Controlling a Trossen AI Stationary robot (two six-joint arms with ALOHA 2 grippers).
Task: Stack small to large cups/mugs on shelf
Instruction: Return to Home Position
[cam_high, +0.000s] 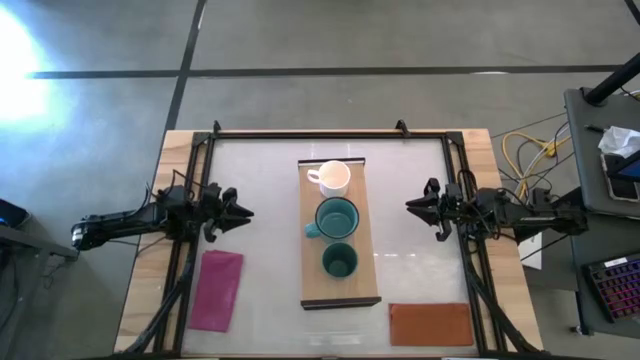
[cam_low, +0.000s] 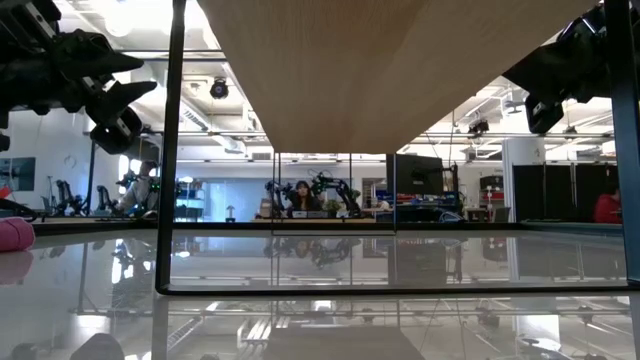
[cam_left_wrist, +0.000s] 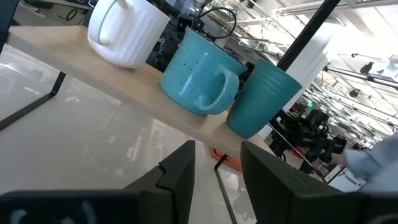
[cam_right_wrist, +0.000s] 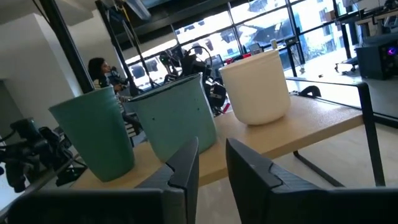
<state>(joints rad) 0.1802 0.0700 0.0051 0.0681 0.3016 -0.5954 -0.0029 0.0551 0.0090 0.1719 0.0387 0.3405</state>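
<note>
Three mugs stand upright in a row on the light-wood shelf (cam_high: 340, 290) at the table's middle: the white mug (cam_high: 333, 177) at the far end, the teal mug (cam_high: 336, 217) in the middle, the dark green mug (cam_high: 340, 261) nearest. They also show in the left wrist view as white mug (cam_left_wrist: 127, 31), teal mug (cam_left_wrist: 199, 74) and green mug (cam_left_wrist: 261, 96). My left gripper (cam_high: 243, 212) is open and empty, left of the shelf. My right gripper (cam_high: 412, 205) is nearly closed and empty, right of the shelf.
A magenta cloth (cam_high: 217, 289) lies at the near left. A reddish-brown mat (cam_high: 431, 324) lies at the near right. A black frame rail (cam_high: 330, 134) runs along the table's far edge. A person (cam_low: 300, 197) sits far off in the room behind.
</note>
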